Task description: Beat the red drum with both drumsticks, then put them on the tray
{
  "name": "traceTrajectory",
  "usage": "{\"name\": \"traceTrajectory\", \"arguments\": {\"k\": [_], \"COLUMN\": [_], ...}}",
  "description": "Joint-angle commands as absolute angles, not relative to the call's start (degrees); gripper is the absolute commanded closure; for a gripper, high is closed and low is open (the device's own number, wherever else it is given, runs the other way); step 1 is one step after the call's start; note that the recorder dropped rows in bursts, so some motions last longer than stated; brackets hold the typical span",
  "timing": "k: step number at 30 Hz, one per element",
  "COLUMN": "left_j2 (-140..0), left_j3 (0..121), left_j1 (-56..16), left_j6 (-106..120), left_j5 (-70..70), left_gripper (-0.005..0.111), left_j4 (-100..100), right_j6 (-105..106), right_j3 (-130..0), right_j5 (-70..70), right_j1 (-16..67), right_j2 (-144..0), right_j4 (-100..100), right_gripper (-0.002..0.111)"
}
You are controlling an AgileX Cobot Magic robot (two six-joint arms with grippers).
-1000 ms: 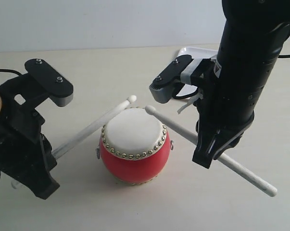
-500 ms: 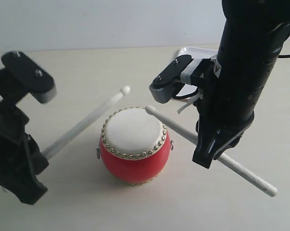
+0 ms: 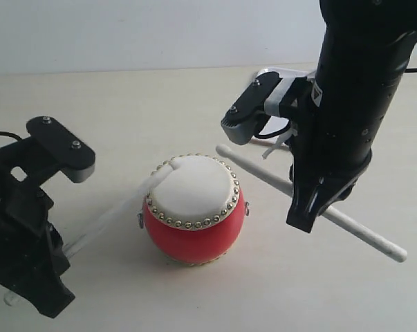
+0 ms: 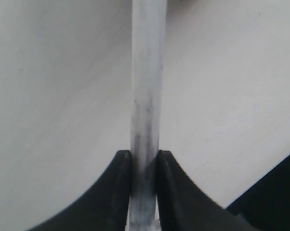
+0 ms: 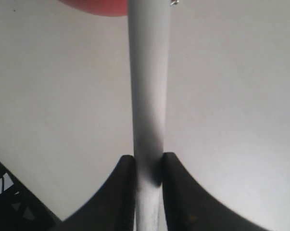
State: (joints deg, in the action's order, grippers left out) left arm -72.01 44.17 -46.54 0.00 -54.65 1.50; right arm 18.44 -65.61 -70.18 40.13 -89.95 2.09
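The red drum (image 3: 193,232) stands mid-table, its cream drumhead facing up. My left gripper (image 3: 64,250) is shut on a pale drumstick (image 3: 118,207), blurred by motion, whose rounded tip rests on the far-left edge of the drumhead. In the left wrist view that drumstick (image 4: 147,86) sits clamped between the black fingers (image 4: 117,192). My right gripper (image 3: 310,207) is shut on the other drumstick (image 3: 263,171), its tip hovering just beyond the drum's far right rim. The right wrist view shows this drumstick (image 5: 148,72) between the jaws and a sliver of the drum (image 5: 96,6). Only a corner of the white tray (image 3: 272,72) shows behind the right arm.
The right arm's black body (image 3: 353,90) and its wrist camera bracket (image 3: 244,114) hang over the table right of the drum. The left arm (image 3: 21,235) fills the near-left corner. A bare pale tabletop (image 3: 125,104) lies behind the drum.
The left stick rose, then swung down onto the drumhead as the left arm dropped. The right stick's tip lifted slightly, up and away from the drumhead.
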Motion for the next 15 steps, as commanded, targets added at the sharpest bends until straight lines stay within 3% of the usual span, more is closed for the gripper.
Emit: {"name": "traceTrajectory", "arguments": {"k": [1, 15], "left_j2": [-67.1, -63.4], "left_j3": [44.2, 44.2], "left_j1": [-46.8, -46.8], "left_j6": [-0.7, -5.4], "left_j5": [-53.7, -55.2], "left_gripper": [0.107, 0.107], "left_j4": [1.3, 3.3], "right_j6": [17.8, 17.4], "right_j3": [-69.5, -73.5], "right_j5": [-70.0, -70.0], "right_j1": [40.3, 40.3], "right_j2": [-89.9, -93.1], "right_j4": [3.4, 0.0], "right_gripper": [0.108, 0.108]}}
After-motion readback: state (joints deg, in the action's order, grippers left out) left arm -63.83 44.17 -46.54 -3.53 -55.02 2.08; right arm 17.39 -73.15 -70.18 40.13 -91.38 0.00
